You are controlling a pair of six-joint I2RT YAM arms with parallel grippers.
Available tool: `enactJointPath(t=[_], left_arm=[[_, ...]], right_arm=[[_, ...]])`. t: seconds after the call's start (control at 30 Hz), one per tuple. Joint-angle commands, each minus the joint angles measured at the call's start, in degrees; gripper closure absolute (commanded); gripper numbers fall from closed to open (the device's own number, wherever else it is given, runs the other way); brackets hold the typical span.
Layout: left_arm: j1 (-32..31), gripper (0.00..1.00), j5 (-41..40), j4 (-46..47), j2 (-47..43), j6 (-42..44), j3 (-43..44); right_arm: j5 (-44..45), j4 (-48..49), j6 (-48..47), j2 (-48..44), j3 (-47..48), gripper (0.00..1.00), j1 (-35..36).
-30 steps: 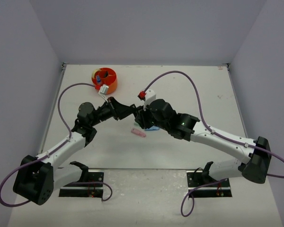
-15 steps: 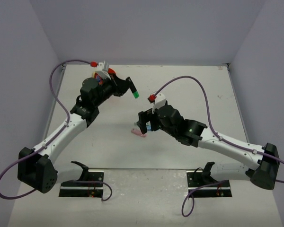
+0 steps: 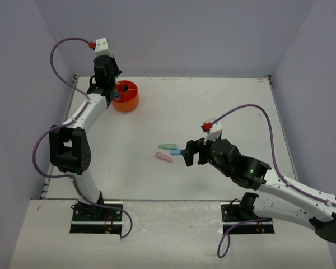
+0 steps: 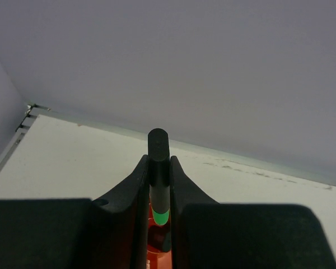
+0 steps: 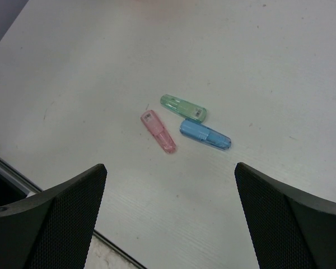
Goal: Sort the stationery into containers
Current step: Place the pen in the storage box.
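Pale worktop (image 3: 213,106) is carrying every item and is being bordered by plain walls at the far side. Right arm is reaching in from the near right edge, its gripper (image 3: 187,154) hovering above the centre of the worktop with fingers (image 5: 67,213) standing wide apart and holding nothing. Left arm is stretching up to the far left corner, its gripper (image 3: 113,92) hanging at the left rim of the organiser. Orange round organiser (image 3: 129,102) is sitting on the worktop near the far left corner, well apart from the loose pieces; its orange plastic is showing between the left fingers in the left wrist view. Black highlighter (image 4: 158,162) is being clamped between the left fingers (image 4: 137,190), its black end pointing up and its green end (image 4: 160,214) pointing down, above the orange plastic. Three pastel pieces are lying loose in a close cluster just ahead of the right gripper: mint piece (image 5: 183,108) farthest away, blue piece (image 5: 205,134) just beside it on the right, pink piece (image 5: 158,131) just beside it on the left.
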Motion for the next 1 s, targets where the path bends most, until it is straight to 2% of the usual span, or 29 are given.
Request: enactJointPath(t=[0.0,0.1,0.37,0.63,0.83,0.9,0.97], left_arm=[[1.7,1.00,2.3,5.8,4.7,8.4,3.9],[2.7,1.00,4.1,8.2,6.5,9.2,3.5],[4.8,1.00,11.9,12.5,7.6,4.3,-1.1],[4.8,0.99,12.6,15.5,6.9,2.8,-7.0],[4.8,0.98,12.8,15.7,6.6,2.7,-8.6],[4.8,0.95,13.0,15.7,6.6,2.9,-9.1],[4.8,0.79,13.2,15.5,6.6,2.9,-9.5]], right_arm=[[0.9,-1.2,2.8,-3.9,-2.7,0.01,0.0],[1.4,-1.4,3.3,-5.2,-3.5,0.01,0.1],[1.3,-1.6,2.2,-5.4,-2.9,0.01,0.1],[2.1,0.0,3.7,-4.4,-3.8,0.01,0.0],[-2.5,4.5,2.1,-5.1,-5.1,0.01,0.0],[-3.3,4.8,1.9,-4.9,-4.9,0.01,0.0],[-3.6,4.8,2.0,-4.3,-4.6,0.01,0.0]])
